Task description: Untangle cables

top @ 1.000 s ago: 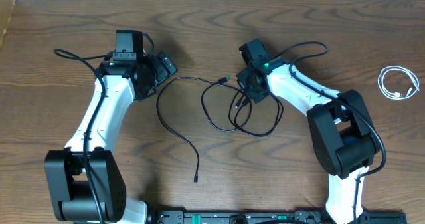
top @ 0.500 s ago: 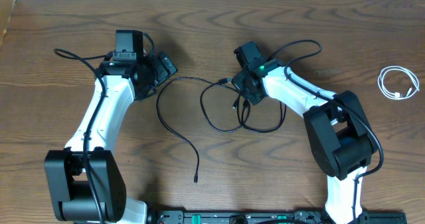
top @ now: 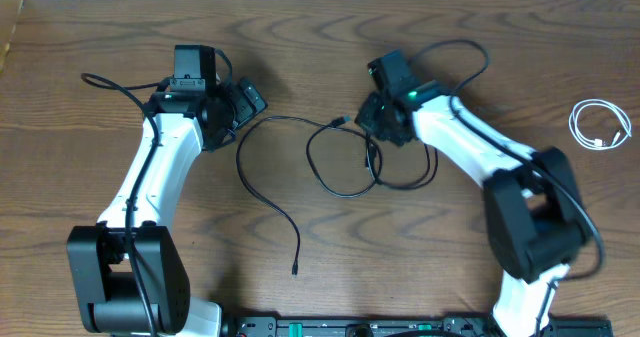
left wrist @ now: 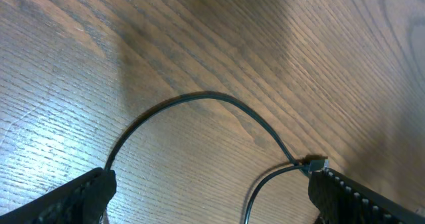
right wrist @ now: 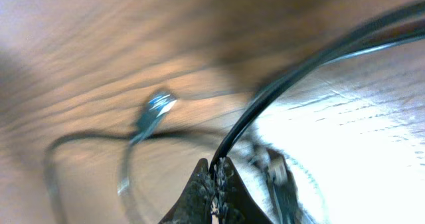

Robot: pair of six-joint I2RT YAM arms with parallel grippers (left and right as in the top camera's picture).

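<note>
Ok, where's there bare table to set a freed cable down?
Bare wood lies between the right arm and the coiled white cable, and along the front between the loose end of the long black cable and the right arm's base. Crowded: the middle, where the black loops tangle at the right jaws.

Right tool (top: 376, 129) sits over looped black cables (top: 298, 245).

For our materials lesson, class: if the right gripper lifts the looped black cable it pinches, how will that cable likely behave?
Probably floppy: the looped black cable lies in slack curves, so it should sag from the right gripper. Likely light, being thin. Its loops overlap, so they may snag when pulled.
</note>
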